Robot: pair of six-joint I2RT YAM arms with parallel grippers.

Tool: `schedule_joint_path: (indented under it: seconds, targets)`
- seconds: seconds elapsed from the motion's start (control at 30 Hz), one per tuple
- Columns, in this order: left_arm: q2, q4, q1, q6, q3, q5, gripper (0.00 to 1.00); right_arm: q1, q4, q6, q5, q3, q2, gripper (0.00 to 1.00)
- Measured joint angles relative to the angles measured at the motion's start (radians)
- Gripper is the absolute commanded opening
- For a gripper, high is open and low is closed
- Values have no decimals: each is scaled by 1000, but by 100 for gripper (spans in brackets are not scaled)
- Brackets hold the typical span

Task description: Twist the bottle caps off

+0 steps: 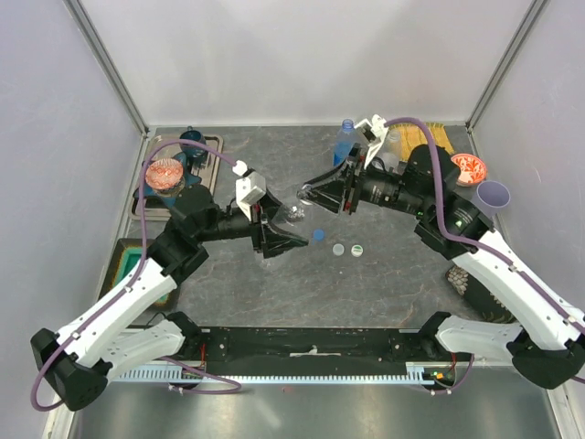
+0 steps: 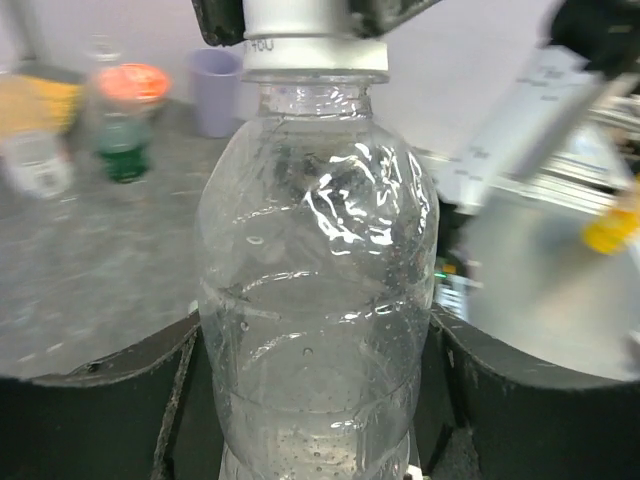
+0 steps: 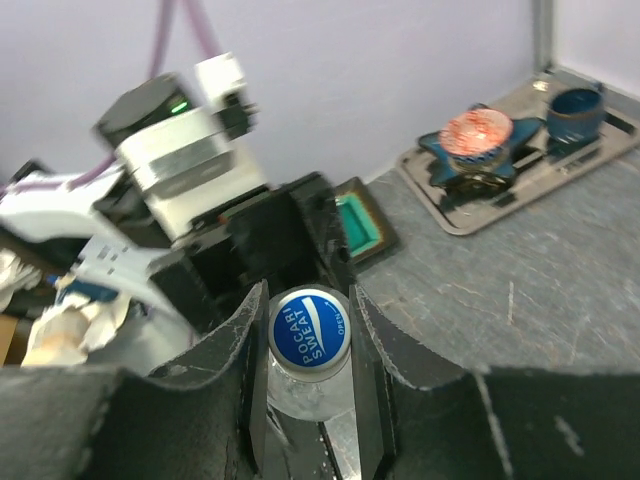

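From 7 o'clock, left arm (image 1: 137,293) reaches in, left gripper (image 2: 315,385) pinching plain clear bottle (image 2: 315,250) over table (image 1: 274,293) centre. From 3 o'clock, right arm (image 1: 512,274) folds inward, right gripper (image 3: 306,310) clamped on its cap (image 3: 309,332).

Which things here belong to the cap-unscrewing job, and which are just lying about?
Job: clear bottle, its cap, blue-labelled bottle, loose blue cap.
Lying about: lilac cup, left red bowl, dark blue cup, green tray.
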Motion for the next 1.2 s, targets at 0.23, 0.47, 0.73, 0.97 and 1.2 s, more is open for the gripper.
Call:
schedule_joint_path:
  seconds: [0.23, 0.47, 0.73, 0.97, 1.2]
  targets:
    - [88, 230, 93, -275, 2, 497, 34, -3, 95, -65, -218, -72, -83, 0]
    - [161, 445, 93, -475, 2, 705, 33, -2, 156, -130, -357, -122, -125, 0]
    - [182, 489, 93, -527, -2, 764, 33, -2, 169, -182, -400, -146, -136, 17]
    - [178, 291, 101, -368, 37, 687, 30, 6, 30, -155, -273, -109, -132, 83]
    - [144, 53, 105, -150, 105, 538, 34, 7, -106, -108, 0, 105, -77, 95]
